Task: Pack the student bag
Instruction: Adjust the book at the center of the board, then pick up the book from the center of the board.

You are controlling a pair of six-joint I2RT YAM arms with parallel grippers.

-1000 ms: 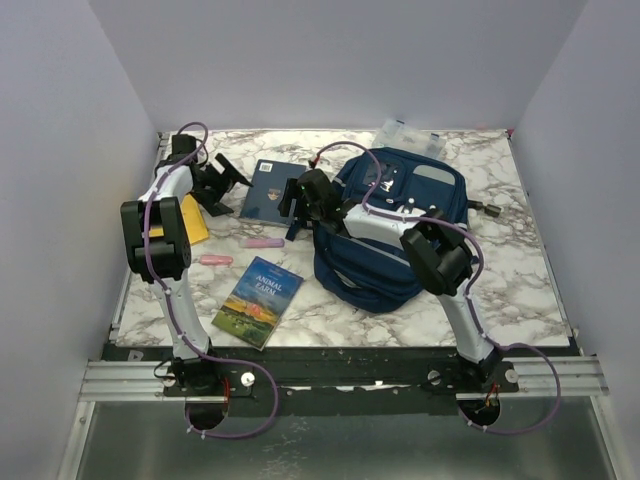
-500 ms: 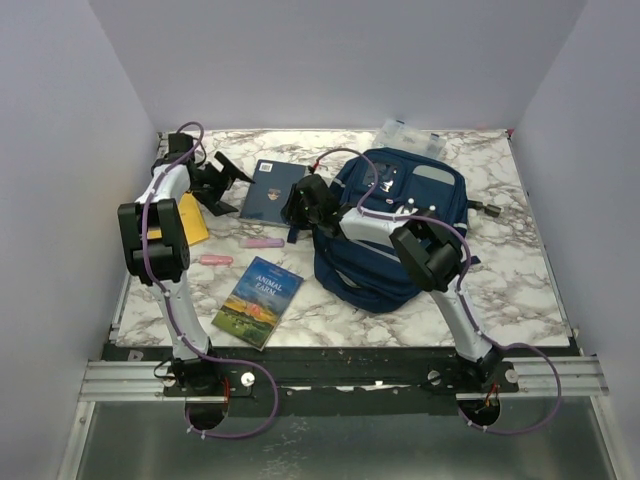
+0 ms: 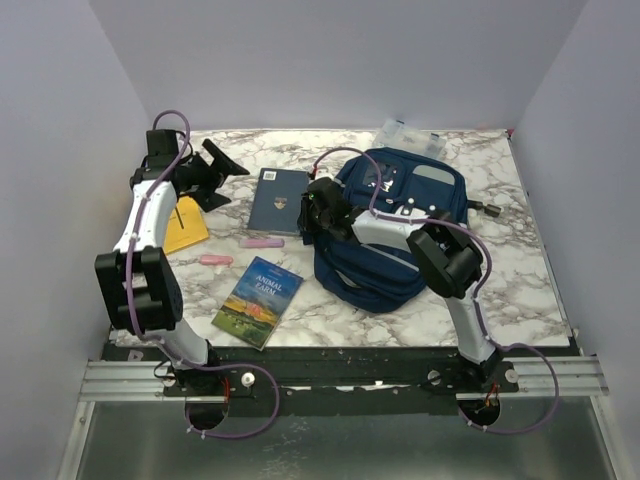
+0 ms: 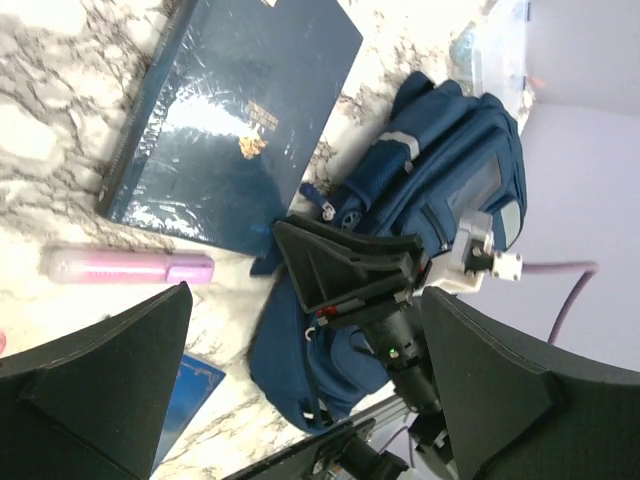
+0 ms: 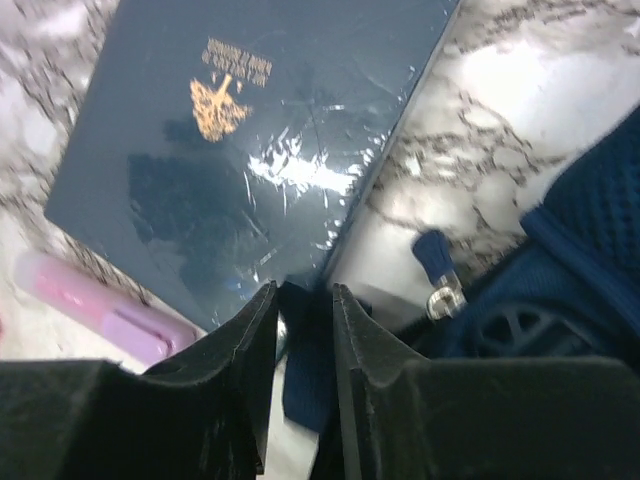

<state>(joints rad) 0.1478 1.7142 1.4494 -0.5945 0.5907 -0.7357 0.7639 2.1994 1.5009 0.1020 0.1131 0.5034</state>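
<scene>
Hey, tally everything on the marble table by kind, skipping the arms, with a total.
Navy blue fabric backpack: 1
Books, dark blue hardcover and colourful paperback: 2
Pink sticks, long and short: 2
Flat yellow pad: 1
Clear plastic compartment box: 1
Small grey object, unclear: 1
Total: 8

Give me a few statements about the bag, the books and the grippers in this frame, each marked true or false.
1. The left gripper is open and holds nothing. True.
2. The right gripper pinches a blue fabric tab at the edge of the student bag. True.
3. The navy book is inside the bag. False: it lies on the table, left of the bag.
4. The Animal Farm book is stacked on the navy book. False: it lies apart, nearer the arm bases.
5. A pink marker lies between the two books. True.
</scene>
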